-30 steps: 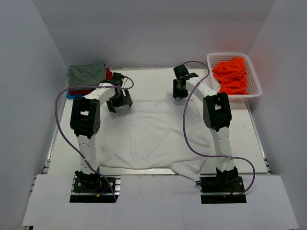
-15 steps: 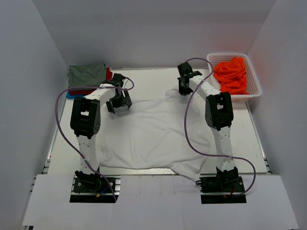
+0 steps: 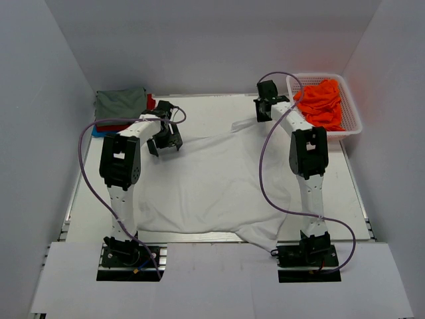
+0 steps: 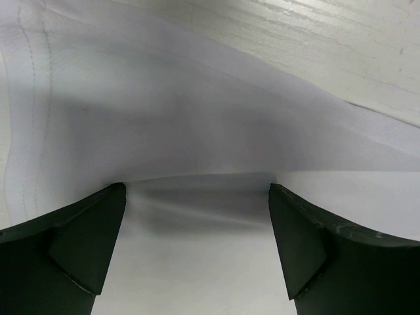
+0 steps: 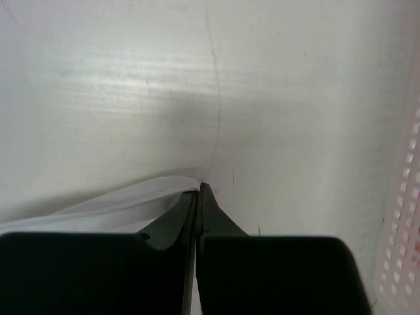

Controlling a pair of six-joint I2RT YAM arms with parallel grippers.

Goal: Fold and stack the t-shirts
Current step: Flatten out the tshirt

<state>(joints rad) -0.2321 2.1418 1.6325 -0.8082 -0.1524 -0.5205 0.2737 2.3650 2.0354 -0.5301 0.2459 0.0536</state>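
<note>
A white t-shirt point(image 3: 206, 179) lies spread across the middle of the table. Its far right corner is drawn out into a point toward my right gripper point(image 3: 260, 117). In the right wrist view that gripper point(image 5: 199, 190) is shut, with a fold of the white t-shirt point(image 5: 118, 207) pinched at its tips just above the table. My left gripper point(image 3: 164, 143) hovers over the shirt's far left part. Seen from the left wrist, its jaws point(image 4: 197, 223) stand wide open over the white fabric point(image 4: 164, 118), holding nothing. Folded olive-grey point(image 3: 121, 103), red point(image 3: 151, 103) and blue point(image 3: 98, 132) t-shirts are stacked at the back left.
A white lattice basket point(image 3: 352, 123) at the back right holds crumpled bright orange t-shirts point(image 3: 320, 103), close to the right gripper. Its wall shows at the right edge of the right wrist view point(image 5: 403, 249). Grey walls enclose the table on three sides.
The right gripper has closed on the shirt's far right corner and moved right and back toward the basket, pulling the fabric out. The left gripper has barely moved.
</note>
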